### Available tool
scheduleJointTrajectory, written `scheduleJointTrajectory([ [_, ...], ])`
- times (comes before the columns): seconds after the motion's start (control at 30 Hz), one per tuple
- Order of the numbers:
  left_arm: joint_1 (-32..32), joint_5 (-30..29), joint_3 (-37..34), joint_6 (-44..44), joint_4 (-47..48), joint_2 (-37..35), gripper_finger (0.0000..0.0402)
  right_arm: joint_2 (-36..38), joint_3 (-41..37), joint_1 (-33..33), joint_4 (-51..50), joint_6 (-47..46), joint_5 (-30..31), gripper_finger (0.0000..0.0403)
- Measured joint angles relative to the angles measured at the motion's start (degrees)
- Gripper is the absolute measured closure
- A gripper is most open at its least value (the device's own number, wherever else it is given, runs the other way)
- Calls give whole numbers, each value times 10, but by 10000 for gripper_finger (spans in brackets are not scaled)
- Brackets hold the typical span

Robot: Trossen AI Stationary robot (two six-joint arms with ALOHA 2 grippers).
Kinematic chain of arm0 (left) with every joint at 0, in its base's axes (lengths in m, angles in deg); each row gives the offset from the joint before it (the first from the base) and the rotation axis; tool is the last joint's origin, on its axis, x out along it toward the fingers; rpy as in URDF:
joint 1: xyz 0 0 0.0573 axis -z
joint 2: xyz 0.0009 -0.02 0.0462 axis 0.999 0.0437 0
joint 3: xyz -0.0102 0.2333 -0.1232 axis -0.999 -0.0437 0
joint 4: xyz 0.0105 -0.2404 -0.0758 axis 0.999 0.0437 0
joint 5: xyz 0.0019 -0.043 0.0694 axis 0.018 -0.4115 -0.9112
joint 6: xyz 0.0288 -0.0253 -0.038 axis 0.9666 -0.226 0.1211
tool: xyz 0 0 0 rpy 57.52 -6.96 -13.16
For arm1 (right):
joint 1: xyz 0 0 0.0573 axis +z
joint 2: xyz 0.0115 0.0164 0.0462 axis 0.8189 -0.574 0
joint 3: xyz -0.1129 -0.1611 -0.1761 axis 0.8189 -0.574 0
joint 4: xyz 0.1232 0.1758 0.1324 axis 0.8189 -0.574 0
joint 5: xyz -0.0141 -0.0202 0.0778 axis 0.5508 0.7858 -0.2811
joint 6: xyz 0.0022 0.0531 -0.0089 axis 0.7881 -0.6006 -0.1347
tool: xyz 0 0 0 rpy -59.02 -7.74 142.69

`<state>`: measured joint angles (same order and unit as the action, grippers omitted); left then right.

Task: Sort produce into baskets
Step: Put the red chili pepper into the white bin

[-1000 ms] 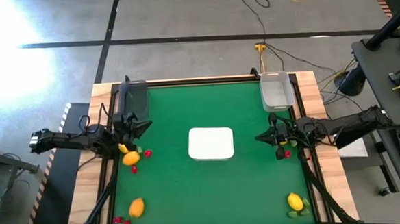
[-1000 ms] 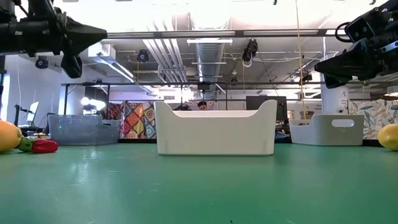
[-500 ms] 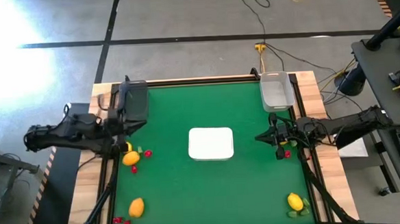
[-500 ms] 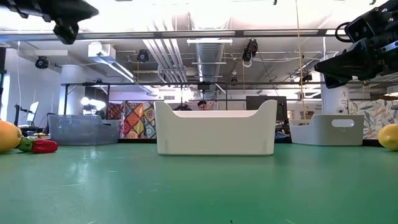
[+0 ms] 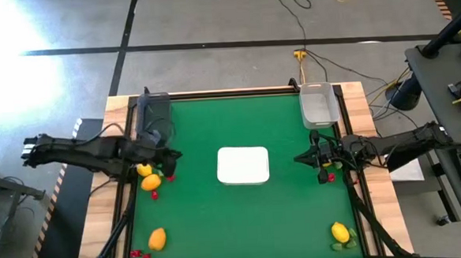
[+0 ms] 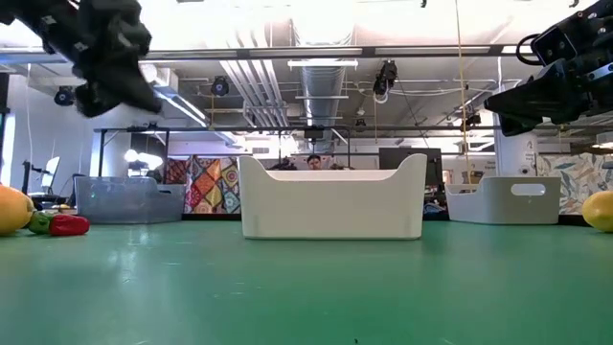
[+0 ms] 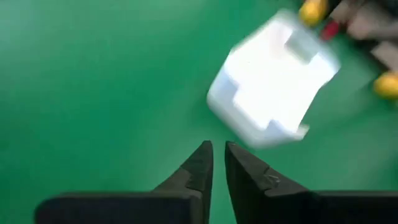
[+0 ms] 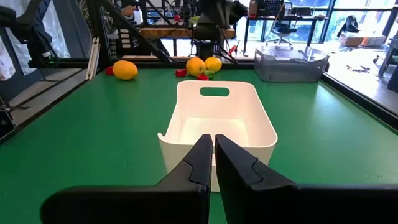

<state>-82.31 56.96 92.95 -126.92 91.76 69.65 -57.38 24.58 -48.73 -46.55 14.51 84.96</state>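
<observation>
Left gripper (image 5: 171, 156) hovers over produce cluster at left table edge, just beside lemon (image 5: 144, 170); fingers (image 7: 198, 168) nearly together, gap slight, nothing between them. Dark bin (image 5: 152, 115) just behind cluster. Left arm nearest. Right gripper (image 5: 302, 158) pressed together, idle beside white tray (image 5: 243, 165).

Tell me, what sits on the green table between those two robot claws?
The white tray, seen from above, lies between the left gripper and the right gripper; otherwise bare green mat.
</observation>
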Motion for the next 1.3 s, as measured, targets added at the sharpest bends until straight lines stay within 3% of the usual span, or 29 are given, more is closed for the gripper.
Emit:
scheduleJointTrajectory([
  [0.2, 0, 48, 19, -54, 88, 86, 301, 0, 0, 0, 0, 0, 0, 390],
  [0.5, 13, 155, 32, -74, 98, 200, 225, 0, 0, 0, 0, 0, 0, 390],
  [1.0, 14, 148, 40, -41, 145, 362, 219, 0, 0, 0, 0, 0, 0, 390],
  [1.3, 14, 137, 42, -28, 142, 417, 219, 0, 0, 0, 0, 0, 0, 390],
])
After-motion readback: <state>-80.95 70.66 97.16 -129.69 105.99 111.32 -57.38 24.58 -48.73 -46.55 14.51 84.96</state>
